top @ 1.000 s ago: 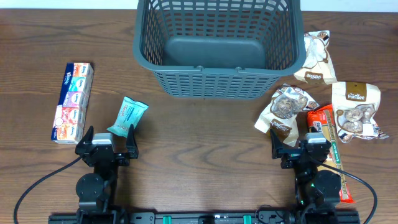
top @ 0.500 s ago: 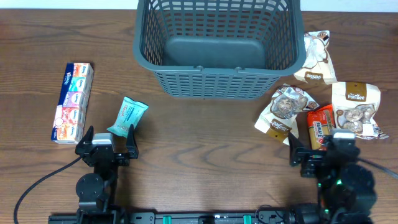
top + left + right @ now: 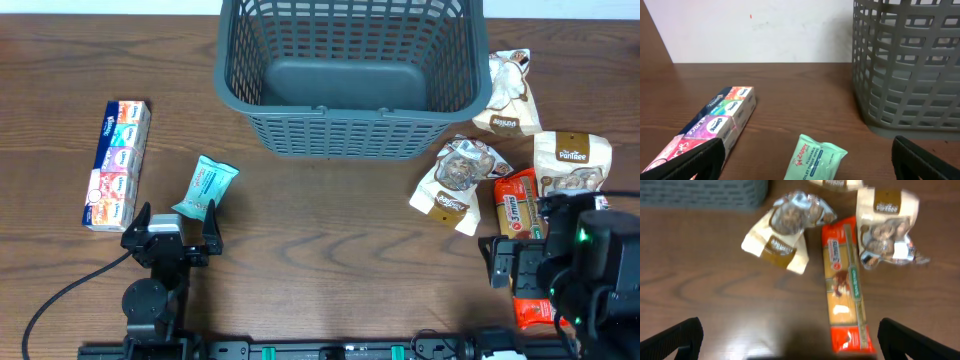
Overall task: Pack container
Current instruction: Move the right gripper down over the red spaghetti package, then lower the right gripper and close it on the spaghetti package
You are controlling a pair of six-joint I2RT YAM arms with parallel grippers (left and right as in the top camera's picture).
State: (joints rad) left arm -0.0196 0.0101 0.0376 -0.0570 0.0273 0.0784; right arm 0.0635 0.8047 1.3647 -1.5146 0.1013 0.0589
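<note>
The dark grey lattice container [image 3: 345, 112] stands at the back centre, with nothing inside; it also shows in the left wrist view [image 3: 905, 70] and the right wrist view [image 3: 700, 192]. My left gripper [image 3: 175, 216] is open and low at the front left, just in front of a teal wipes pack [image 3: 205, 187] that lies between its fingers in the left wrist view [image 3: 816, 156]. My right gripper [image 3: 545, 268] is open and raised above a long red pasta pack [image 3: 514, 208], which lies below it in the right wrist view [image 3: 844, 290].
A colourful tissue multipack [image 3: 118, 163] lies at the left. Three brown-and-white snack bags [image 3: 458, 180], [image 3: 572, 168], [image 3: 510, 90] lie right of the container, around the red pack. The table's front edge is close behind both arms.
My right arm has risen and shifted to the right, now over the lower part of the red pack. The left arm and all objects have stayed put.
</note>
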